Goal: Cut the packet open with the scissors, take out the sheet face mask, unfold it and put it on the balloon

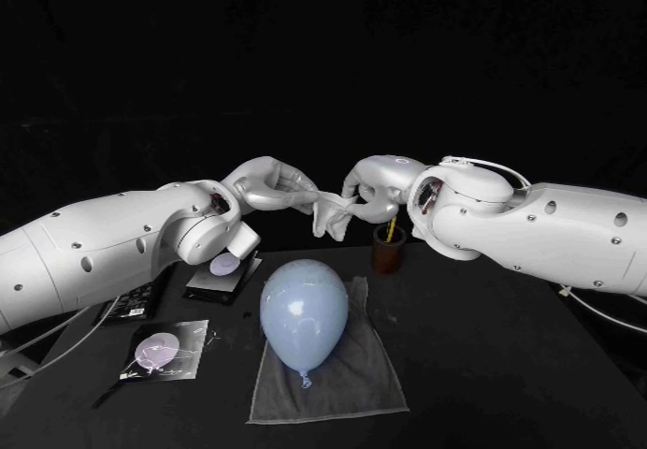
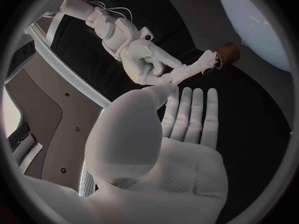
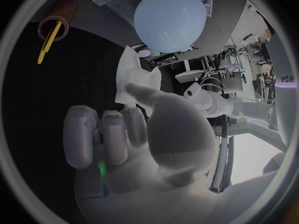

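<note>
A pale blue balloon (image 1: 305, 313) lies on a grey cloth (image 1: 364, 388) in the middle of the table. Above and behind it my left hand (image 1: 270, 187) and right hand (image 1: 371, 187) meet in the air. A small white folded sheet mask (image 1: 328, 215) hangs between them. The right hand (image 3: 137, 144) pinches the mask (image 3: 129, 79) with its thumb. The left hand (image 2: 181, 134) keeps its fingers straight, and its thumb tip meets the mask's (image 2: 190, 69) near end next to the right hand (image 2: 143, 59). A flat packet (image 1: 168, 351) lies at the front left.
A brown cup (image 1: 388, 251) with a yellow-handled tool (image 3: 50, 42) in it stands just behind the balloon, under the right hand. A black box (image 1: 222, 278) and a dark card (image 1: 142, 301) lie at the left, under my left arm.
</note>
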Robot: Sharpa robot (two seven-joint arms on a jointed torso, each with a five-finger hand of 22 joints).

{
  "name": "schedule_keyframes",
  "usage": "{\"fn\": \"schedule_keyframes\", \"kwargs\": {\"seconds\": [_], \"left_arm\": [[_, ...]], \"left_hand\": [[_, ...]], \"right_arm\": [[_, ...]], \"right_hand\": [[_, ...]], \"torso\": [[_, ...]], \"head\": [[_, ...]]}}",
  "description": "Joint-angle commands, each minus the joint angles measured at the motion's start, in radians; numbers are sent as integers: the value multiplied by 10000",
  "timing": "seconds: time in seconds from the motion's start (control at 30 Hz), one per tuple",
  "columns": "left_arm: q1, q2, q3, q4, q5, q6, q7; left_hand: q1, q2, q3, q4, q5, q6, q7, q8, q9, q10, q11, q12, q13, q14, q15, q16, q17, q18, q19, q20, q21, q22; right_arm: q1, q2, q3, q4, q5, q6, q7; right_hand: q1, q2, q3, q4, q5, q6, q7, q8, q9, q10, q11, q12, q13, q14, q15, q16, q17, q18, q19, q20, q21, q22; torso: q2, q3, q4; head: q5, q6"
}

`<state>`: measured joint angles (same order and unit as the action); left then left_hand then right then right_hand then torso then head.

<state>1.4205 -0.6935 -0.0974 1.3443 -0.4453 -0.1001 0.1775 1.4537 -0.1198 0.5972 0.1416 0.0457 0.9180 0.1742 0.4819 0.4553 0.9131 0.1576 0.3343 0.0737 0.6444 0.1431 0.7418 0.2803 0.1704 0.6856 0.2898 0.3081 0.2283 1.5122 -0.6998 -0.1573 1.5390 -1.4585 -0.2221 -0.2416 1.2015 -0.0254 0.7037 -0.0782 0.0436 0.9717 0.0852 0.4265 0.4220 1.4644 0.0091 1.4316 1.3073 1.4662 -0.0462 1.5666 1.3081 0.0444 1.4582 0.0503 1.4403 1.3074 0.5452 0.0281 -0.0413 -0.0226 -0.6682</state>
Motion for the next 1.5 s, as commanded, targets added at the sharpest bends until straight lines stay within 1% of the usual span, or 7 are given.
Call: {"fn": "schedule_keyframes", "kwargs": {"seconds": [0.03,0.5,1.03,1.17,1.3,1.43,1.5], "left_arm": [[-5,-46,8,29,938,359,409],[-51,-192,6,-72,1424,978,77],[-198,-128,-21,-3,2921,2059,298],[-214,-139,-22,17,3570,2190,370],[-246,-144,-23,17,4230,2116,453],[-300,-144,-23,7,4681,1968,460],[-347,-145,-23,-6,4881,1830,426]], "left_hand": [[-148,-9,135,-36,25,-38,58,76,1359,208,8,-355,-102,209,-3,-326,-160,-59,64,-3,-188,-161],[-665,-18,1046,-431,34,-294,214,349,1613,814,103,-1874,-108,1020,52,-1976,-669,-9,550,-2,-861,-800],[-1129,1107,1273,-244,30,-2481,541,2505,2862,587,364,-2716,-105,1642,262,-4208,-1409,68,1220,-1,-1586,-1560],[-1438,1620,1883,-171,23,-3832,921,3997,3598,91,611,-2665,-91,1698,438,-4738,-1585,19,1207,8,-1935,-1629],[-2451,1724,3284,76,12,-5286,1084,5824,4468,-436,882,-2581,-56,1733,535,-5147,-1683,-19,1292,8,-2200,-1627],[-3563,1692,4391,357,7,-6222,1193,7135,5052,-831,816,-2407,-49,1882,555,-5291,-1680,-2,1435,21,-2326,-1623],[-3871,1801,4710,368,24,-6369,1209,7425,5121,-872,838,-2296,-36,1943,535,-5317,-1672,19,1511,8,-2334,-1619]], "right_arm": [[13,-12,8,-44,573,-94,112],[26,-162,20,-82,1941,-414,304],[54,-138,27,-136,3419,-689,788],[56,-130,27,-188,3635,-753,826],[56,-149,27,-207,3867,-766,861],[57,-207,27,-159,4184,-787,994],[57,-254,27,-116,4516,-833,1149]], "right_hand": [[0,-74,-4,38,60,17,7,153,1031,202,-19,-59,1032,1040,-95,32,2604,-118,658,2,-62,1848],[5,-79,-4,55,61,-2,18,141,1028,190,-13,-79,1015,1037,-96,27,2595,-113,650,1,-82,1837],[16,-208,-218,215,66,-216,80,29,1021,-30,40,-456,668,970,-79,-84,2363,-33,520,14,-436,1648],[16,-223,-288,257,65,-257,87,7,1022,-76,45,-538,594,958,-75,-104,2324,-22,502,17,-487,1621],[46,-223,-310,257,66,-264,81,6,1027,-91,41,-566,572,953,-75,-114,2306,-19,496,18,-503,1614],[74,-211,-315,254,67,-260,78,10,1032,-90,37,-567,576,955,-76,-110,2315,-18,494,19,-509,1612],[207,-130,-283,220,76,-194,65,52,1060,-82,25,-567,588,959,-87,-106,2327,-18,495,15,-509,1615]], "torso": [[5,3,-5],[7,2,4],[0,1,6],[3,2,6],[7,0,4],[10,-1,0],[9,0,2]], "head": [[-7,43],[-36,37],[-16,3],[-15,-4],[-16,-11],[-23,-16],[-24,-7]]}}
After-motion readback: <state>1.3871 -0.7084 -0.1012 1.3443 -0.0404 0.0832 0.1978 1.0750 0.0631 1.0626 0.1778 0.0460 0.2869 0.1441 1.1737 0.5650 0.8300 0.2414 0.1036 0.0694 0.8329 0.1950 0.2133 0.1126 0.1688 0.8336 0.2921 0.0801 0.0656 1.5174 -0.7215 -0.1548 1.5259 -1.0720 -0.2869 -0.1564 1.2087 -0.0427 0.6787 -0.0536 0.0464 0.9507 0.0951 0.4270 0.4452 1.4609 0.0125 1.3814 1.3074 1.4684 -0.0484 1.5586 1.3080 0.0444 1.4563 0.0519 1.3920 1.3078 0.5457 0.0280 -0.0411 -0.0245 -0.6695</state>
